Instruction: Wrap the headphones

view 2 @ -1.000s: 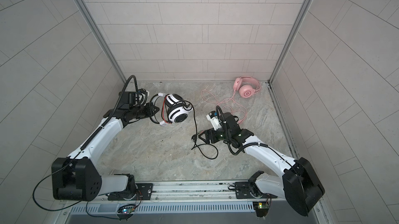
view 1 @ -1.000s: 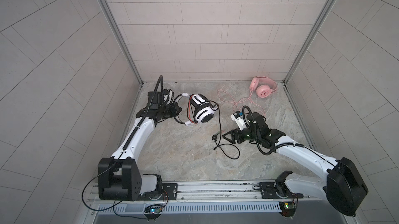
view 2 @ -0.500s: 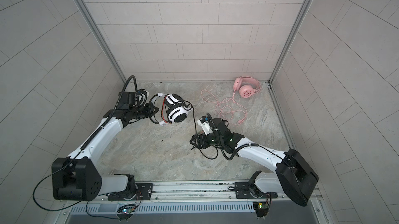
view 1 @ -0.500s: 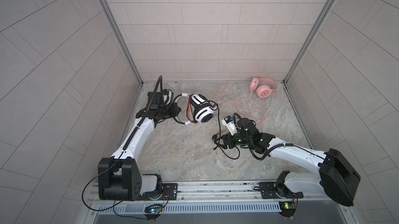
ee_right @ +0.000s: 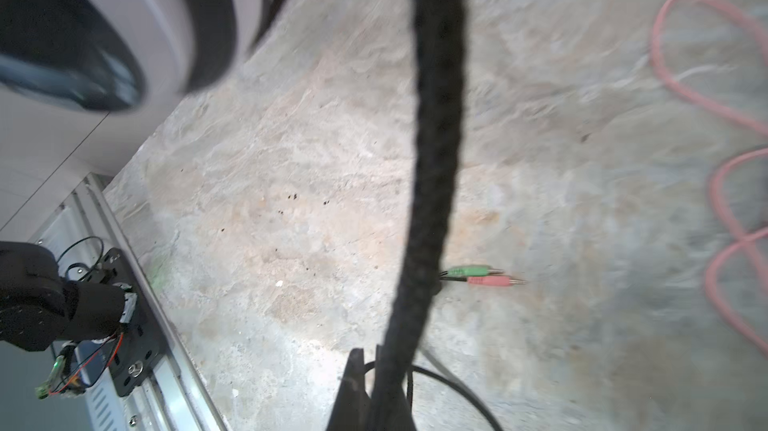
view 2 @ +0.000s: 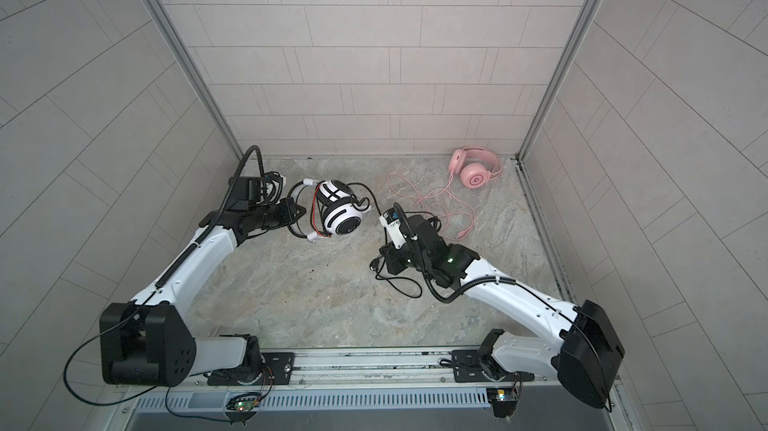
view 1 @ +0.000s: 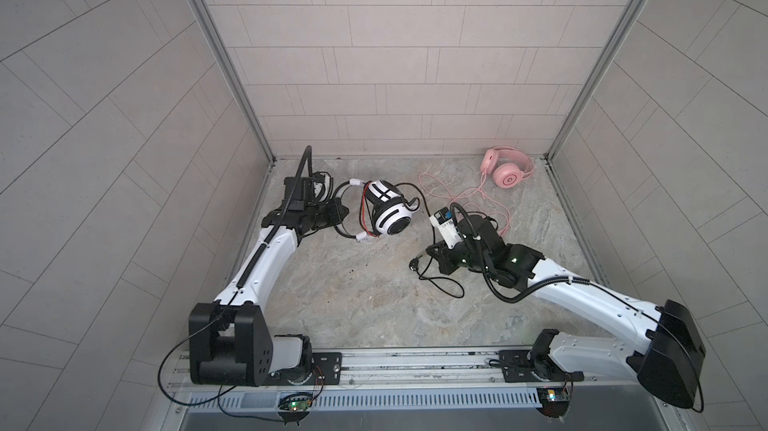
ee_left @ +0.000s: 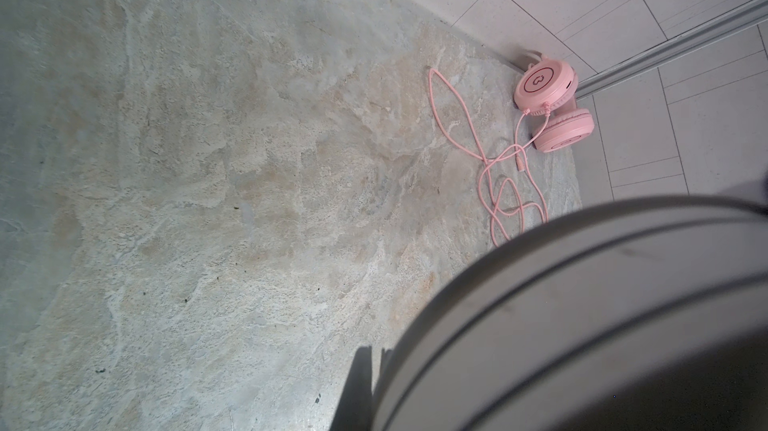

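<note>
The white headphones [view 1: 388, 211] with black pads hang off the floor at the back left in both top views [view 2: 340, 215]. My left gripper [view 1: 338, 217] is shut on their headband, which fills a corner of the left wrist view [ee_left: 582, 325]. Their black cord [ee_right: 436, 138] runs from the earcup to my right gripper [view 1: 431, 251], which is shut on it. A slack loop [view 1: 449, 287] of it lies on the floor. The green and pink plugs [ee_right: 482, 277] rest on the floor. The pink headphones [view 1: 507, 167] lie in the back right corner, with their cord [view 1: 469, 196] spread loose.
The stone-patterned floor [view 1: 353, 304] is boxed in by tiled walls on three sides. The arms' mounting rail [view 1: 415, 360] runs along the front edge. Coils of pink cord [ee_right: 731, 200] lie close behind my right wrist.
My right gripper moved left to the black cord and went from open to shut on it, then lifted it slightly. The left arm and the white headphones stayed still.
</note>
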Controlling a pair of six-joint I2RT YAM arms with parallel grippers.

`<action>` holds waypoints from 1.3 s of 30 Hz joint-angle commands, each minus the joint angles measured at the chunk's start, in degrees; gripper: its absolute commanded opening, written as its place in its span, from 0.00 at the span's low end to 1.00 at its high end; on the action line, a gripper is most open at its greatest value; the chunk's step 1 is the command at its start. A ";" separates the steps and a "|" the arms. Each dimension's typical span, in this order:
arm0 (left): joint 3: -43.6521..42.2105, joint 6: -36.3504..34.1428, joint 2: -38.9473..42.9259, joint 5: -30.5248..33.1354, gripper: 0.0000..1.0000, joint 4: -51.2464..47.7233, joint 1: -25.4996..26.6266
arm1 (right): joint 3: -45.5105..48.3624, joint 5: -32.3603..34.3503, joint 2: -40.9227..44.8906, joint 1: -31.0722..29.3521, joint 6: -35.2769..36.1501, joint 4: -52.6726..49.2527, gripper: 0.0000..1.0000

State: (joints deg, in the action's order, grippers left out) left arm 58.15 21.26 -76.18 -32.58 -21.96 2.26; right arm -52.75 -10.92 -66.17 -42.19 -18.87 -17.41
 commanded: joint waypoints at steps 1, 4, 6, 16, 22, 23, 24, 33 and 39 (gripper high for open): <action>0.16 2.56 -0.92 -4.92 0.00 3.93 0.33 | -6.78 7.06 1.55 1.58 8.72 -9.73 0.00; 0.27 2.48 -2.29 -5.85 0.00 3.94 1.93 | -14.29 5.48 -0.96 4.99 12.42 -13.52 0.00; 0.91 2.56 -3.59 -7.52 0.00 3.77 3.51 | -19.39 3.30 -3.70 7.57 14.11 -15.41 0.00; 3.51 -1.43 -5.06 -12.44 0.00 1.23 10.94 | -30.92 -8.12 -16.57 15.84 16.67 -17.67 0.00; 3.28 -1.87 -2.71 -12.43 0.00 1.95 11.27 | -26.63 -6.01 -19.45 17.72 14.32 -15.03 0.00; 2.87 -1.98 -1.98 -12.09 0.00 2.38 11.22 | -25.36 -5.39 -19.79 18.53 13.14 -14.40 0.00; 2.59 -1.88 -1.45 -11.99 0.00 2.88 11.15 | -24.34 -5.46 -20.09 19.21 12.29 -13.88 0.00; -0.01 3.26 1.80 -15.77 0.00 11.91 9.65 | -17.12 -6.88 -23.57 20.13 8.39 -11.59 0.00; -1.03 15.56 3.76 -19.10 0.00 24.40 9.61 | -15.89 -9.11 -25.99 20.09 7.80 -14.93 0.00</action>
State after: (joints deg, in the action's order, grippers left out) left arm 56.62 28.60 -76.16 -46.33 -8.95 12.29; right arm -69.69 -20.10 -91.55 -22.28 -10.00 -29.82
